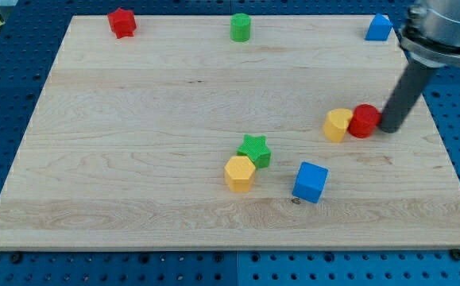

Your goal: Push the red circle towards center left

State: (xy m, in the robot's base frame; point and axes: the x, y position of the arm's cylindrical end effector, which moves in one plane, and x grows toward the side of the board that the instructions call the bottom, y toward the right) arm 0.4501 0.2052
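The red circle (364, 121) is a short red cylinder at the view's right, about mid-height on the wooden board (134, 159). A yellow block (338, 125) touches its left side. My tip (390, 128) stands right at the red circle's right side, touching it or nearly so. The dark rod rises from the tip to the view's upper right.
A red star block (121, 22) lies at the top left, a green cylinder (240, 27) at the top middle, a blue block (379, 28) at the top right. A green star (255, 150), a yellow hexagon (239, 173) and a blue cube (310, 182) sit near the bottom middle.
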